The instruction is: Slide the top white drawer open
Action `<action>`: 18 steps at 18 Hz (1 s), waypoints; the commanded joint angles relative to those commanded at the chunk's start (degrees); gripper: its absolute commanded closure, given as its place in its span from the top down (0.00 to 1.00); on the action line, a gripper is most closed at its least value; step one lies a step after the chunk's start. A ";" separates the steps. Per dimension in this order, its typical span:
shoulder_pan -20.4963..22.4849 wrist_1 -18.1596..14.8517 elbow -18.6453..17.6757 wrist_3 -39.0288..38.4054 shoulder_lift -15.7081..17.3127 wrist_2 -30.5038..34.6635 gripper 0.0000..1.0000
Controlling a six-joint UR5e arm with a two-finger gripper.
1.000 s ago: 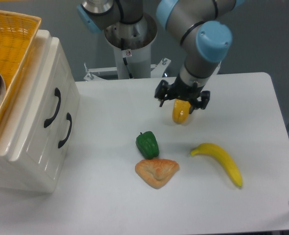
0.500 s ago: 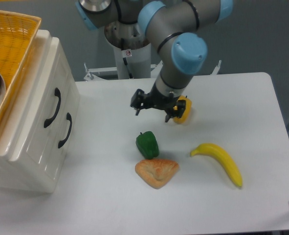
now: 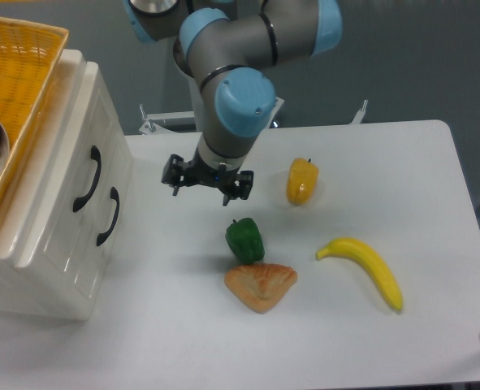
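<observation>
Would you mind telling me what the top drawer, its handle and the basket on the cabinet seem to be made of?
The top drawer looks like glossy cream-white plastic: its moulded panels catch soft highlights. Its handle seems to be smooth black plastic, though coated metal cannot be ruled out. The basket appears woven wicker or a plastic imitation, yellow-orange, with a visible lattice weave.

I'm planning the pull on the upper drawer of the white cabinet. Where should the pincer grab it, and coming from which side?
Probably the curved black handle on the glossy cream-white top drawer. It bows out from the panelled front, leaving a gap for a finger. The open pincer should come from the table side, facing the front, fingers straddling the bar's middle, clear of the lower drawer's handle.
</observation>
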 joint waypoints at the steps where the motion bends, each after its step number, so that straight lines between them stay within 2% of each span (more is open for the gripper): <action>1: -0.27 0.00 0.00 -0.62 0.00 -0.18 1.00; 5: -1.67 0.18 0.17 -3.34 0.00 -2.37 1.00; 18: -5.89 0.17 0.44 -3.70 0.18 -4.57 1.00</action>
